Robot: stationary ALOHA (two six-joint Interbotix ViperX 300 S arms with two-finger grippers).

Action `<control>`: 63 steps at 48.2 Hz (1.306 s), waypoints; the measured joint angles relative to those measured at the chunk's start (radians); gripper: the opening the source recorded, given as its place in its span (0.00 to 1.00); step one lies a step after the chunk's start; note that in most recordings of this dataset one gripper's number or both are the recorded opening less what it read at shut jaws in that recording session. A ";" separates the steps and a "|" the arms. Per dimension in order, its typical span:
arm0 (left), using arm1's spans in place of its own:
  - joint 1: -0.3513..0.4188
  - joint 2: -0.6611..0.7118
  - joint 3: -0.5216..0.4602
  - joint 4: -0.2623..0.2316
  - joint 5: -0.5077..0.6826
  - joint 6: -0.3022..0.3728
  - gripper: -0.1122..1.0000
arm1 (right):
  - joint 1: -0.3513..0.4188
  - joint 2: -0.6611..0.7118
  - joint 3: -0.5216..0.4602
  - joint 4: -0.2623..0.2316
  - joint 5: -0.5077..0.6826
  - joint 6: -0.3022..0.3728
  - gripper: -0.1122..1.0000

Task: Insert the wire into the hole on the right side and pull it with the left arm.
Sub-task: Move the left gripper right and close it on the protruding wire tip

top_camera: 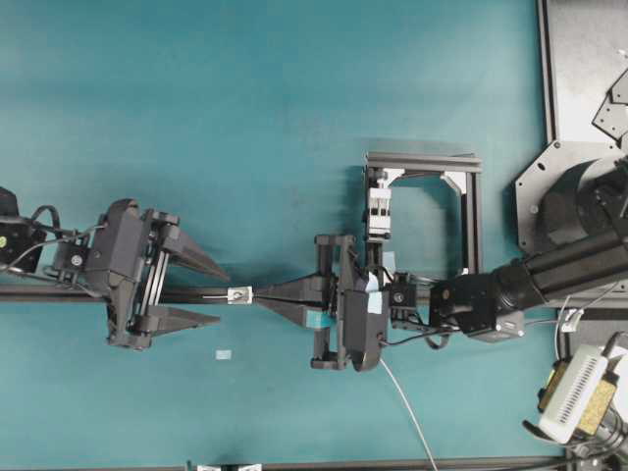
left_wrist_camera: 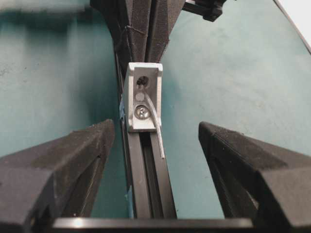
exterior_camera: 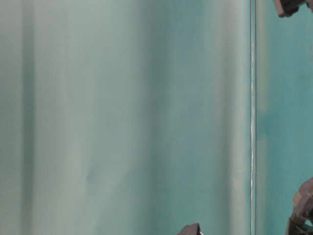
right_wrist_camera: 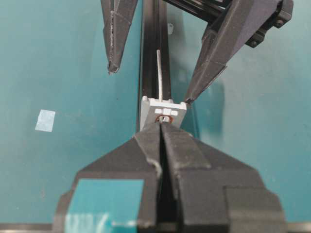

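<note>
Your left gripper fingers are spread wide, holding nothing, either side of the wire tip. Wire pokes through the hole toward you, axis along the rail. Right gripper is pinched tight on the wire behind the bracket; left arm is nearer the free end, so close on it and pull straight back.

Blurred teal backdrop and table edge, seen side-on

A soft, out-of-focus teal backdrop takes up most of the frame, meeting the teal table top along a pale straight edge strip. Dark blurred machine parts poke in at the frame's corners; what they are cannot be told.
</note>
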 measured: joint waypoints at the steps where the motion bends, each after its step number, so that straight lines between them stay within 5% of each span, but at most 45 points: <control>1: 0.000 0.000 -0.002 0.000 0.000 0.000 0.92 | -0.002 0.000 0.000 0.000 0.000 0.000 0.12; 12: -0.002 0.000 -0.005 0.003 0.000 0.000 0.79 | -0.002 0.000 0.000 0.002 0.000 0.000 0.12; 25: -0.005 -0.009 -0.009 0.003 0.000 0.003 0.20 | -0.002 0.000 0.000 0.000 0.002 0.002 0.12; 31: -0.005 -0.018 -0.009 0.003 0.000 0.009 0.05 | 0.000 0.000 0.000 0.000 0.002 0.005 0.12; 63: -0.002 -0.018 -0.008 0.003 0.029 0.009 0.01 | -0.002 0.000 -0.002 0.000 0.014 0.009 0.12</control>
